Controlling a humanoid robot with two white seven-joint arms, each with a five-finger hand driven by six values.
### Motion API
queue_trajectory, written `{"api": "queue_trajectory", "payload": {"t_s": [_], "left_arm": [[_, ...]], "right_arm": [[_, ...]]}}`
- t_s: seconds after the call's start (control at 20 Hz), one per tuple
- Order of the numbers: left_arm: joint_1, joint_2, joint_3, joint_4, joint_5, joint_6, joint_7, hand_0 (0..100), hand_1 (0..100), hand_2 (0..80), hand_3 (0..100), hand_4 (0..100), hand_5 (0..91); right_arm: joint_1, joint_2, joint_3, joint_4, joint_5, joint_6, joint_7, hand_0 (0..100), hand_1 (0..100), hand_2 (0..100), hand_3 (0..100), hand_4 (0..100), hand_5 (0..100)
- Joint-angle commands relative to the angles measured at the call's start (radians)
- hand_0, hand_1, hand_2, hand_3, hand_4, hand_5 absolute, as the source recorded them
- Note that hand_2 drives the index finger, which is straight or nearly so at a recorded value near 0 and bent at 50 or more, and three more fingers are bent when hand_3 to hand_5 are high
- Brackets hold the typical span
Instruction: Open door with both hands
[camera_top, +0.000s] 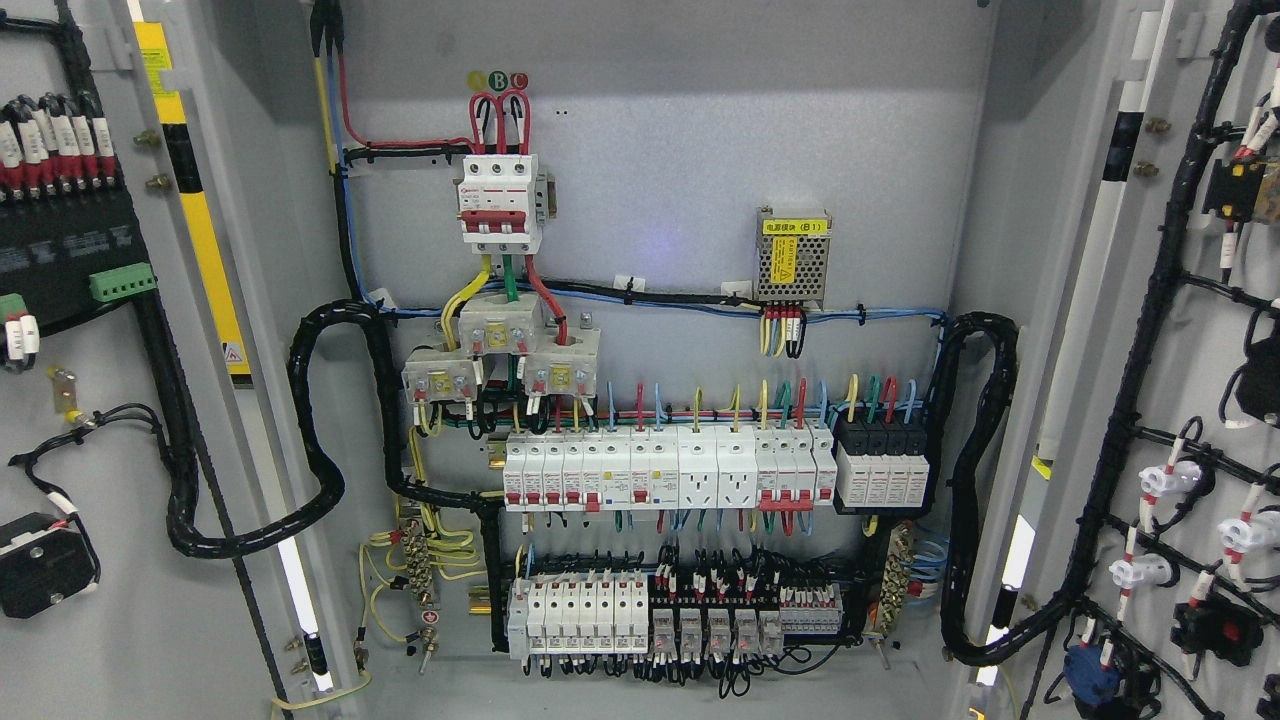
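Note:
A grey electrical cabinet fills the head view with both doors swung wide. The left door (110, 600) shows its inner face at the picture's left, carrying black terminal blocks and wiring. The right door (1180, 120) shows its inner face at the right, with black cable looms and white connectors. Between them the back panel (660, 150) is exposed. Neither of my hands nor any arm appears in the frame.
On the back panel sit a red-and-white main breaker (500, 205), a small power supply (793, 258) with a yellow label, two rows of white breakers (660, 470) and black corrugated conduits (320, 430) looping to each door.

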Motion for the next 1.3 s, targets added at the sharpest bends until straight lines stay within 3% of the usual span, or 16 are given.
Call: {"api": "queue_trajectory", "payload": {"t_s": [0.0, 0.1, 0.35, 0.5, 0.65, 0.9, 1.25], "left_arm": [[-0.036, -0.031, -0.143, 0.519, -0.158, 0.006, 0.001, 12, 56, 0.0, 0, 0, 0.0], [-0.036, -0.031, -0.157, 0.552, -0.228, 0.009, -0.001, 12, 56, 0.0, 0, 0, 0.0], [-0.074, -0.022, -0.160, 0.593, -0.274, 0.086, 0.025, 12, 56, 0.0, 0, 0, 0.0], [-0.098, -0.015, -0.159, 0.593, -0.274, 0.103, 0.117, 12, 56, 0.0, 0, 0, 0.0], [-0.100, -0.019, -0.159, 0.593, -0.274, 0.104, 0.136, 12, 56, 0.0, 0, 0, 0.0], [-0.100, -0.026, -0.157, 0.593, -0.269, 0.138, 0.133, 12, 56, 0.0, 0, 0, 0.0], [-0.102, -0.011, -0.156, 0.590, -0.266, 0.138, 0.133, 12, 56, 0.0, 0, 0, 0.0]], "right_arm": [[-0.049, 0.056, 0.033, 0.634, 0.093, 0.003, -0.005, 0, 50, 4, 0, 0, 0], [-0.065, 0.084, 0.034, 0.739, 0.133, 0.004, -0.022, 0, 50, 4, 0, 0, 0], [-0.147, 0.093, 0.033, 1.025, 0.179, 0.038, -0.142, 0, 50, 4, 0, 0, 0], [-0.206, 0.093, 0.036, 1.150, 0.182, 0.168, -0.220, 0, 50, 4, 0, 0, 0], [-0.236, 0.095, 0.031, 1.193, 0.180, 0.303, -0.304, 0, 50, 4, 0, 0, 0], [-0.258, 0.110, 0.040, 1.190, 0.185, 0.474, -0.315, 0, 50, 4, 0, 0, 0], [-0.270, 0.116, 0.037, 1.186, 0.268, 0.550, -0.332, 0, 50, 4, 0, 0, 0]]}}
